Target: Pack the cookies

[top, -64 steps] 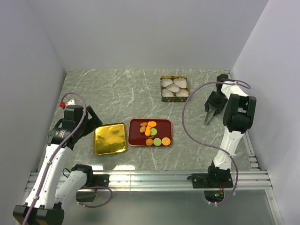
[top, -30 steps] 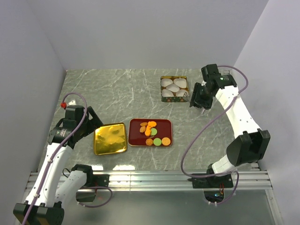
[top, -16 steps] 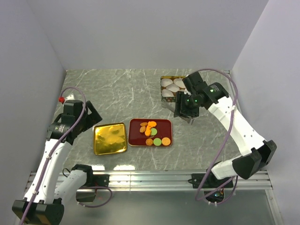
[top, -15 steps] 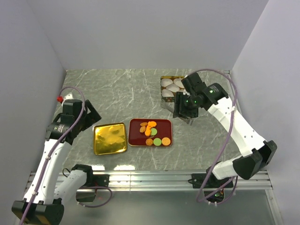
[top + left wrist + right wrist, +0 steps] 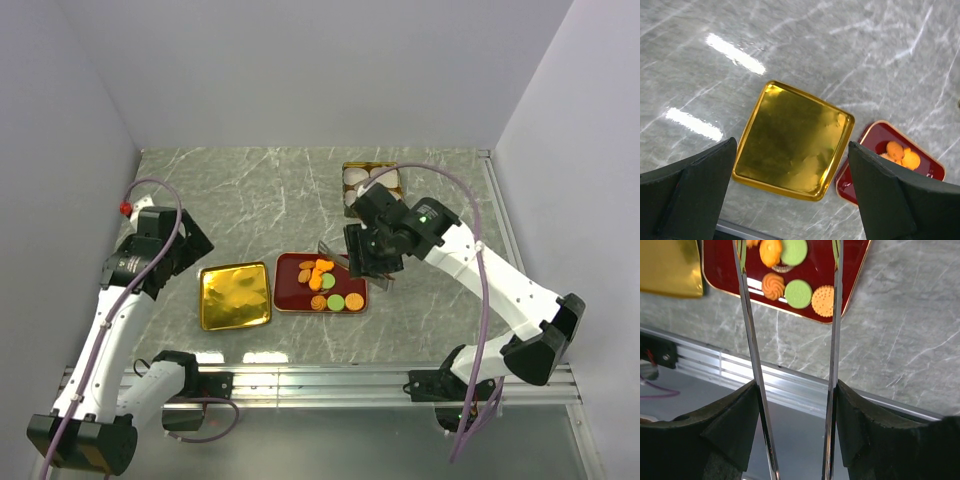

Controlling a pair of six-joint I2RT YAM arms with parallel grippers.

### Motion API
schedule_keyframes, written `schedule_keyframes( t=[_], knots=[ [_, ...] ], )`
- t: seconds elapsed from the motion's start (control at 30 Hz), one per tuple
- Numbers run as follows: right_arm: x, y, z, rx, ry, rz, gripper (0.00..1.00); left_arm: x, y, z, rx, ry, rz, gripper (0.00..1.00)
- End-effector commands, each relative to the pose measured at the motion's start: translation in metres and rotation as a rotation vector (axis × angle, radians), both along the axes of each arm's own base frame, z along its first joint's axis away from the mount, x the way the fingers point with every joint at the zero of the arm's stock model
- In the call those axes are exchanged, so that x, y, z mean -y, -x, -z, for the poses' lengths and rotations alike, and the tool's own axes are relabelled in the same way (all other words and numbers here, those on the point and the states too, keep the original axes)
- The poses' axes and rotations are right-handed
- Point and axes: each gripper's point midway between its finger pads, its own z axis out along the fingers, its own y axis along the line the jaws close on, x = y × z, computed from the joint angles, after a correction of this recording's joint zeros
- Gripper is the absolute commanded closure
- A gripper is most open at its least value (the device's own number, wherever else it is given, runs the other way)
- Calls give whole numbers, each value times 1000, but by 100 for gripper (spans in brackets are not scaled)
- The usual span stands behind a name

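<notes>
The cookies [image 5: 326, 284] are orange, green and tan, lying in a red tray [image 5: 356, 264] at mid-table. In the right wrist view the cookies [image 5: 797, 293] lie between two thin metal tong blades [image 5: 747, 325]. My right gripper [image 5: 366, 256] hovers over the tray's right end, and in its own view the right gripper [image 5: 796, 390] is part open on the tongs, pads pressed on both blades. My left gripper [image 5: 186, 246] is open, and from its wrist the left gripper [image 5: 792, 143] hangs above a gold lid [image 5: 795, 140] with nothing between its fingers.
The gold lid [image 5: 235, 295] lies just left of the red tray. A gold tin [image 5: 350, 172] with white paper cups stands at the back, partly hidden behind the right arm. An aluminium rail [image 5: 320, 380] runs along the near table edge.
The right arm has swung from beside the gold tin forward and left to over the red tray, carrying the tongs. The left arm has drifted slightly back and left.
</notes>
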Motion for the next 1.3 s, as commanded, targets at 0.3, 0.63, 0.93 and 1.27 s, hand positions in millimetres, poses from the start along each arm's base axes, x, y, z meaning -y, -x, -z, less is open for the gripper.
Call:
schedule_keyframes(
  t=[0.3,0.63,0.93,1.27],
  knots=[
    [-34,14,16,-20,29,-113,35,46,-19,18,38,92,292,1],
    [-64,13,29,-51,50,-164,39,43,-19,17,44,89,266,9],
    [-80,8,31,-63,60,-185,46,43,-19,18,44,88,262,14],
    [-77,2,46,-71,139,-162,51,43,-19,16,50,90,265,16]
  ],
)
